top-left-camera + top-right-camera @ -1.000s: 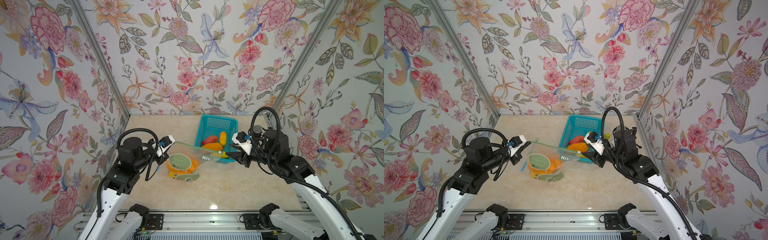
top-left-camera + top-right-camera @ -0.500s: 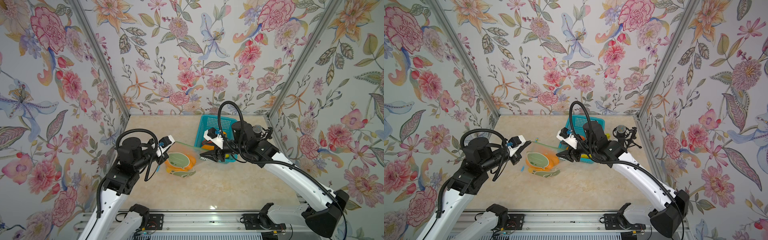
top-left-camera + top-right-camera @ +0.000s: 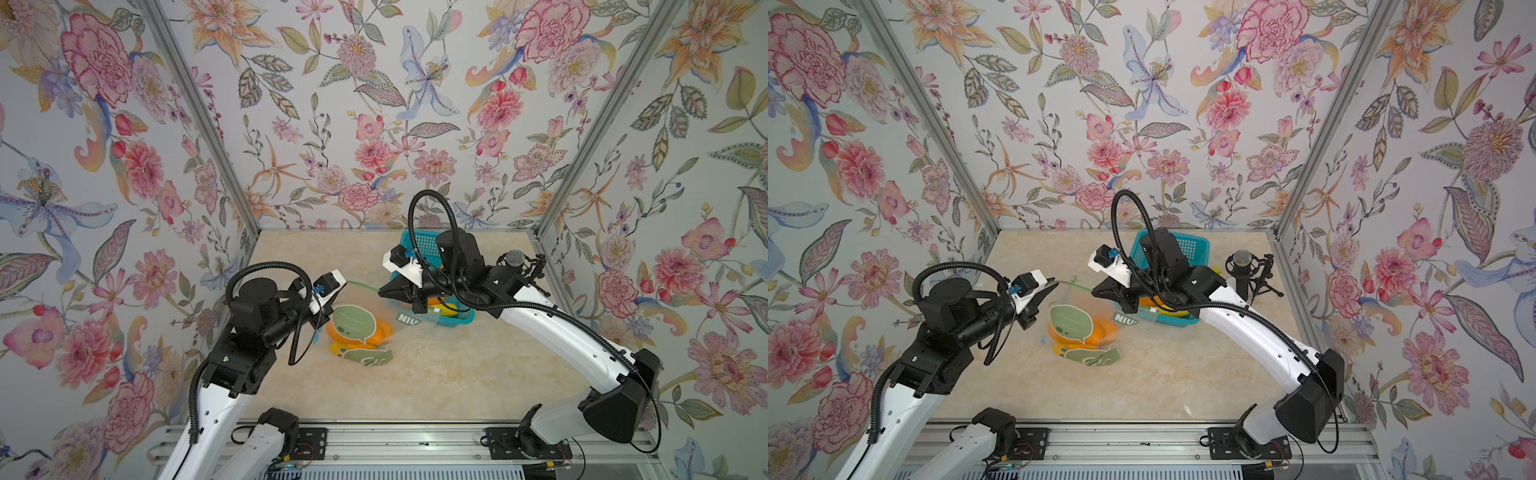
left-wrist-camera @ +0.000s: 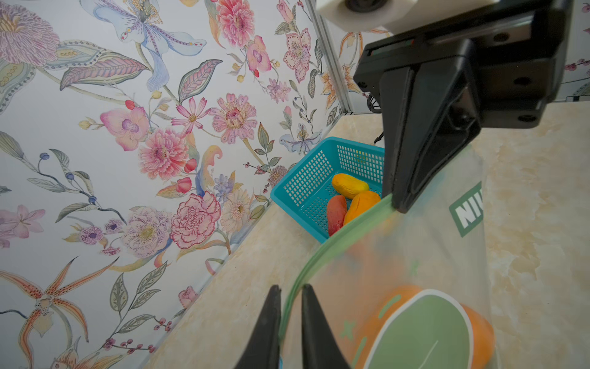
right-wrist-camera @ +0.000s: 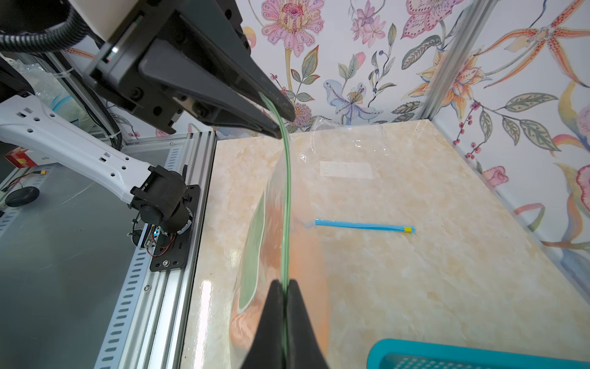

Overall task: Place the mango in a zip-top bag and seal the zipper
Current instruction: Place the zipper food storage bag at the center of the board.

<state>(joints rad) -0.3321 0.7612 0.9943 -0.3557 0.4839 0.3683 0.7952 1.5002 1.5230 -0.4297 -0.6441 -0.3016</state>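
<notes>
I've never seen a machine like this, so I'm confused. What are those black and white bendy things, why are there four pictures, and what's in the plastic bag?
Those are two robot arms, each ending in a pincher called a gripper. Two pictures look down from above at the whole table. The other two come from small cameras on the arms' wrists, so they see close up. Between the grippers is a clear zip-top bag with an orange mango inside. The right gripper is pinched shut on the bag's green zipper strip. The left gripper has that strip between its jaws, which stand slightly apart. Also on the table: a teal basket with more fruit, a blue strip and a small microphone.
</notes>
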